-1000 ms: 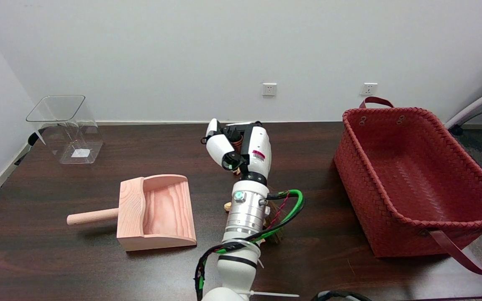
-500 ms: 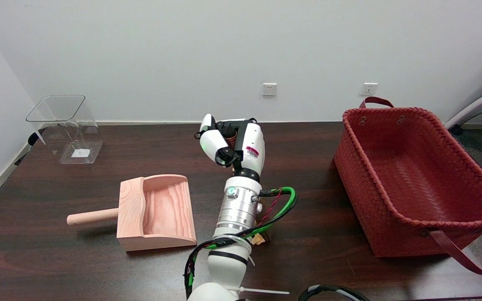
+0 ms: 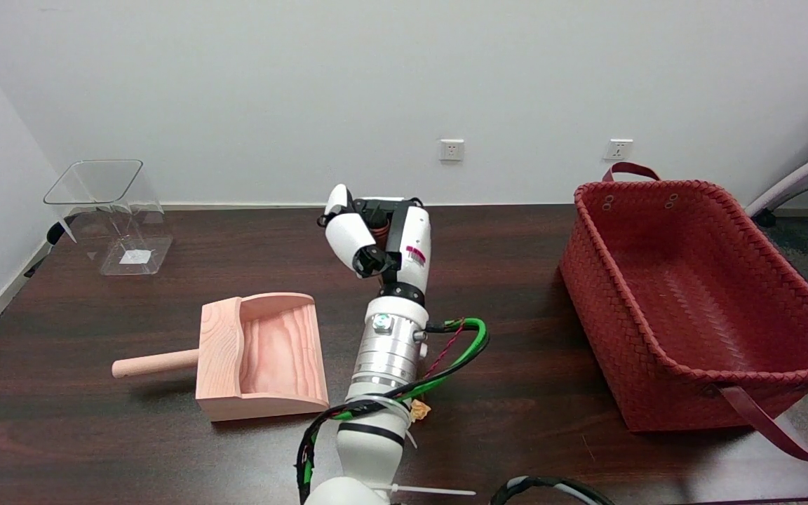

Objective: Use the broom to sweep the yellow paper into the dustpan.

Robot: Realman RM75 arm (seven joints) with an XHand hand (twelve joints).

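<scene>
My right hand hovers over the middle of the dark table and grips a brown broom handle. Only a bit of the handle shows between the fingers. The rest of the broom is hidden behind my wrist and forearm. A small crumpled yellow paper peeks out at the right side of my forearm, on the table near the front. The wooden dustpan lies to the left of my arm, its round handle pointing left and its mouth facing right toward the arm.
A large red woven basket fills the right side of the table. A clear plastic container stands at the far left corner. Green and black cables loop off my forearm.
My hand and forearm have swung left, closer to the dustpan. The broom's bristles, seen earlier to the right of my wrist, are now hidden. The yellow paper now shows lower, by my forearm.
</scene>
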